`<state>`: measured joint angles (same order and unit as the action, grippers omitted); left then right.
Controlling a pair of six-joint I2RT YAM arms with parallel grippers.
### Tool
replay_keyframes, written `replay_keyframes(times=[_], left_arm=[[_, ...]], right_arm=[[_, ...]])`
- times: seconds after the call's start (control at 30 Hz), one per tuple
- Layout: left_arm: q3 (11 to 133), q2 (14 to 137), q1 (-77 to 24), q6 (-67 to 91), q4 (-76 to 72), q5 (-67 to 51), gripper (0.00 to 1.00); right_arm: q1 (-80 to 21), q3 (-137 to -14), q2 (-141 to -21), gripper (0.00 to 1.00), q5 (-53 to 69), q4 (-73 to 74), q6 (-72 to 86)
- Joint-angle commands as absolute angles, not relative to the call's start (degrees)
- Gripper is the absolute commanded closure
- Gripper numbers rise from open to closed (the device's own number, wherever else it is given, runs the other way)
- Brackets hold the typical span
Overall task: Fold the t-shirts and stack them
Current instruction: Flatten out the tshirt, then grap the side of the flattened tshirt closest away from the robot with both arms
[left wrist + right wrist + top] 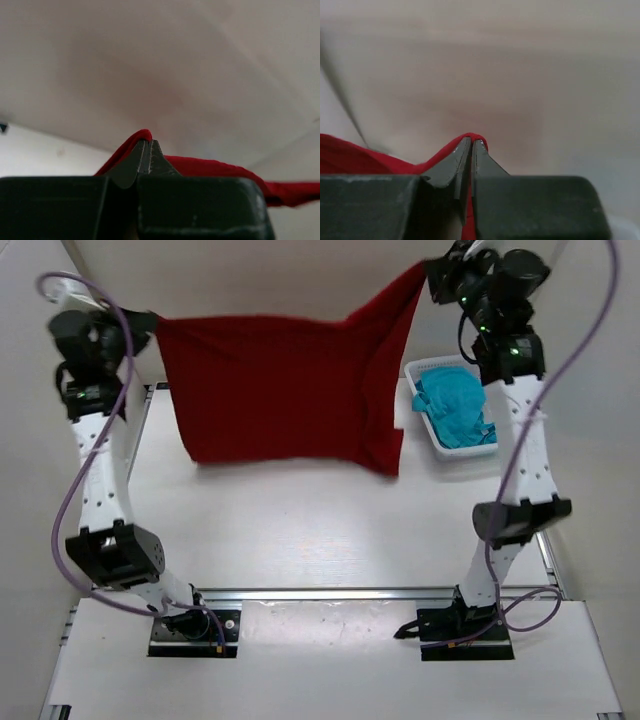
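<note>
Red shirt (280,390) hangs spread across the top of the frame, left gripper (148,146) and right gripper (471,146) each clamped on an upper corner, so it looks like the spreading step, and next it wants lowering flat onto the table (300,535).

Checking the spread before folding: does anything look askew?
Yes. The red t-shirt hangs skewed: the right end effector holds its corner out of line with the left end effector, and its right side droops folded.
</note>
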<state>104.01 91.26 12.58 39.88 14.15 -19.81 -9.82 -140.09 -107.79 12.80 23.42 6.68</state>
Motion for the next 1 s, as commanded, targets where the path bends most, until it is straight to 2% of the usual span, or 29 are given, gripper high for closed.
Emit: replay_keyframes(times=[0.0,0.2,0.27,0.3,0.37,0.4,0.5,0.6,0.77,0.83,0.97], left_arm=[[107.1,86.8,16.3,42.0,12.2,-21.7,1.00],[97.7,80.8,17.3,41.2,9.8,-20.7,1.00],[91.3,76.4,16.3,38.1,8.8,-17.4,1.00],[85.3,72.4,15.6,36.7,7.5,-15.8,1.00],[71.3,65.9,13.5,32.9,6.0,-10.4,1.00],[67.9,61.3,12.7,31.8,6.1,-8.3,1.00],[48.2,53.1,16.2,31.9,5.8,-11.4,1.00],[36.8,45.5,17.5,30.6,8.8,-9.5,1.00],[26.7,38.4,17.1,29.2,16.2,-5.6,1.00],[21.9,36.0,18.1,29.4,18.4,-7.7,1.00],[20.0,33.0,16.6,30.4,20.9,-5.9,1.00]], right_arm=[[-15.6,-142.9,-100.1,1.00,13.6,12.7,1.5],[-15.0,-132.3,-92.9,1.00,17.7,18.0,0.5],[-16.2,-115.9,-86.9,1.00,15.2,18.9,-3.4],[-17.3,-102.1,-80.8,1.00,14.9,14.6,-2.6],[-17.7,-84.0,-69.1,1.00,15.7,9.7,-0.4],[-18.4,-75.1,-66.9,1.00,16.0,9.1,2.5],[-22.0,-56.9,-55.8,1.00,12.2,11.1,5.4],[-25.7,-44.5,-48.9,1.00,7.4,14.1,9.6],[-27.2,-34.8,-39.4,1.00,8.3,25.0,18.0],[-27.7,-32.4,-35.9,1.00,9.8,30.2,22.4],[-32.3,-30.3,-31.0,1.00,12.4,35.4,30.0]])
